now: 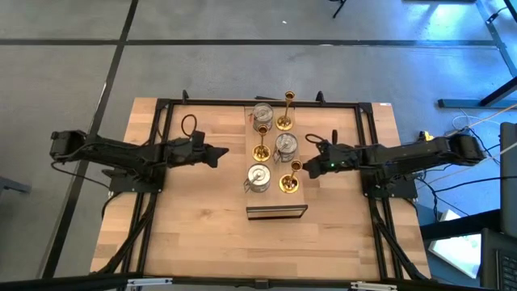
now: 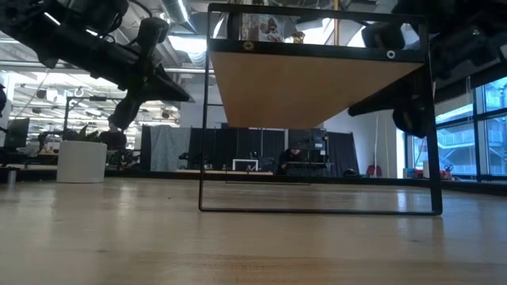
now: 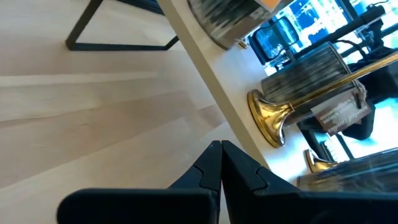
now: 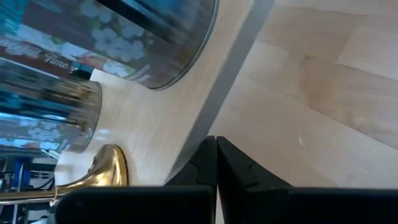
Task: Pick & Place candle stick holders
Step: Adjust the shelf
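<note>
Three slim gold candle stick holders (image 1: 286, 109) (image 1: 261, 142) (image 1: 290, 178) and three squat silvery cups (image 1: 262, 114) (image 1: 286, 146) (image 1: 258, 177) stand upright on their bases on a raised wooden board (image 2: 309, 87) at the table's middle. My left gripper (image 1: 224, 151) is shut and hovers just left of the board. In the left wrist view it (image 3: 221, 148) points at the board's edge below a gold base (image 3: 270, 118). My right gripper (image 1: 308, 153) is shut too, just right of the board. In the right wrist view it (image 4: 216, 142) points at the edge near a silvery cup (image 4: 168, 37).
The board sits on a black wire stand (image 2: 317, 210), clear of the tabletop (image 1: 194, 226). A black frame (image 1: 161, 105) runs around the table's work area. There is bare wood on the near side of the stand and on both sides under the arms.
</note>
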